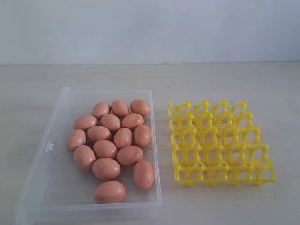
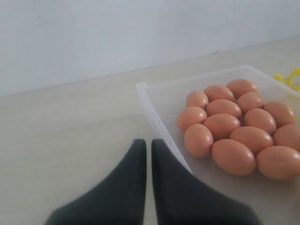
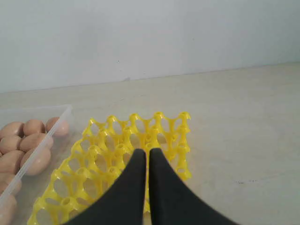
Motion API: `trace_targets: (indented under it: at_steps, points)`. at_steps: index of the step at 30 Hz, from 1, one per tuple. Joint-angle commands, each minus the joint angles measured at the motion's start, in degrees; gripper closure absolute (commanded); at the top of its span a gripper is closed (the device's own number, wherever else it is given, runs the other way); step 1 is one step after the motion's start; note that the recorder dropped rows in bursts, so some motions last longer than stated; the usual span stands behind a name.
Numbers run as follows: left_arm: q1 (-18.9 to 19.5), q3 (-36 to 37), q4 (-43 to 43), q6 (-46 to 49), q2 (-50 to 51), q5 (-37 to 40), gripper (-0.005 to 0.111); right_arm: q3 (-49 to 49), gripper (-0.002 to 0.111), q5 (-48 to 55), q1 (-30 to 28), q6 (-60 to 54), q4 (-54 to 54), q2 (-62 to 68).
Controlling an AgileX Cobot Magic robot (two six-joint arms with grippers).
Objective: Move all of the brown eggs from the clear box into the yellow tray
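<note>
Several brown eggs [image 1: 112, 140] lie bunched together on the floor of the clear box [image 1: 61, 190], on the left of the table. To its right stands the yellow tray [image 1: 225, 181], and every cell I can see holds nothing. Neither gripper shows in the exterior view. In the left wrist view my left gripper [image 2: 148, 143] is shut with nothing in it, just outside the box's rim [image 2: 154, 108] and short of the eggs [image 2: 222, 124]. My right gripper [image 3: 147, 152] is shut too, holding nothing, over the near part of the tray [image 3: 93, 154].
The pale wooden table [image 1: 225, 84] runs back to a plain white wall [image 1: 150, 28]. In the right wrist view the box's wall [image 3: 69, 109] and some eggs [image 3: 35, 140] lie beside the tray. Bare tabletop stretches right of the tray [image 3: 243, 150].
</note>
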Motion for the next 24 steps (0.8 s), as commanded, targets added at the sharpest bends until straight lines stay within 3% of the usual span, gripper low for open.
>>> trace_targets:
  at_steps: [1, 9, 18, 20, 22, 24]
  points:
    - [-0.34, 0.22, 0.09, 0.01, -0.17, -0.13, 0.103, -0.03, 0.108, -0.4, -0.15, -0.55, -1.69, 0.2]
    - [-0.34, 0.22, 0.09, 0.01, -0.17, -0.13, 0.103, -0.03, 0.108, -1.52, -0.15, -1.18, -3.39, 0.2]
    - [-0.34, 0.22, 0.09, 0.01, -0.17, -0.13, 0.103, -0.03, 0.108, -11.89, -0.15, 1.15, -2.73, 0.2]
    - [-0.34, 0.22, 0.09, 0.01, -0.17, -0.13, 0.103, -0.03, 0.108, -18.27, -0.15, 1.36, -2.73, 0.2]
    - [-0.34, 0.22, 0.09, 0.01, -0.17, -0.13, 0.103, -0.03, 0.108, -26.53, -0.15, 10.32, 0.51, 0.2]
    - [-0.34, 0.22, 0.09, 0.01, -0.17, -0.13, 0.103, -0.03, 0.108, -35.01, -0.15, 32.11, -1.16, 0.2]
